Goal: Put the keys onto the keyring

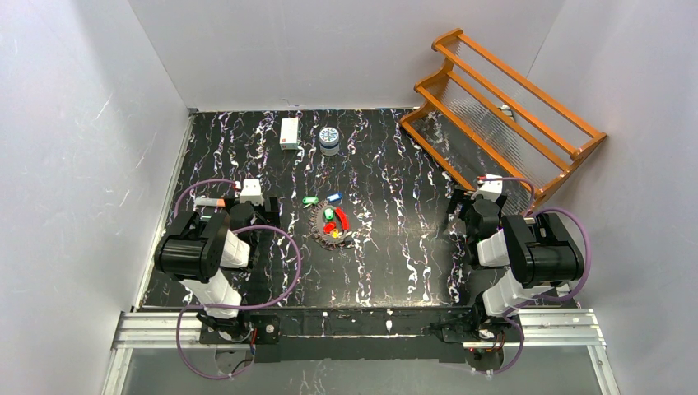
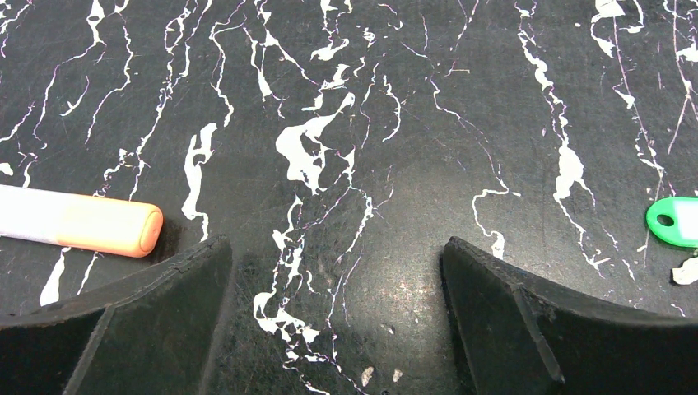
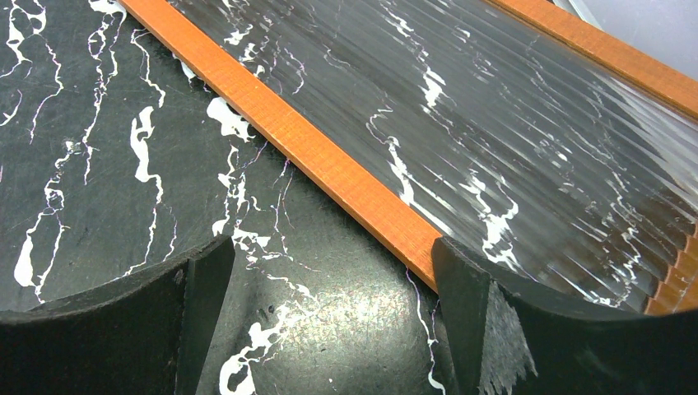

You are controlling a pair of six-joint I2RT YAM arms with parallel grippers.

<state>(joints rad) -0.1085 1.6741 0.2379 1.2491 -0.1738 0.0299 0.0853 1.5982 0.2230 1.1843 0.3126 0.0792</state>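
The keyring (image 1: 319,222) lies mid-table, a broad dark ring with a jagged rim, with a bunch of keys capped red (image 1: 341,219), green and yellow. Two loose keys lie just behind it, one green-capped (image 1: 310,200) and one blue-capped (image 1: 333,197). My left gripper (image 1: 250,206) is left of them, open and empty; in the left wrist view its jaws (image 2: 337,247) stand wide over bare table, with the green cap (image 2: 673,220) at the right edge. My right gripper (image 1: 486,199) is open and empty at the right, its jaws (image 3: 333,251) beside a wooden rail.
An orange wooden rack (image 1: 502,107) with ribbed clear shelves stands at the back right; its lower rail (image 3: 329,160) runs close to my right fingers. An orange-and-white marker (image 2: 82,224) lies left of my left gripper. A white box (image 1: 289,132) and a small round tin (image 1: 330,140) sit at the back.
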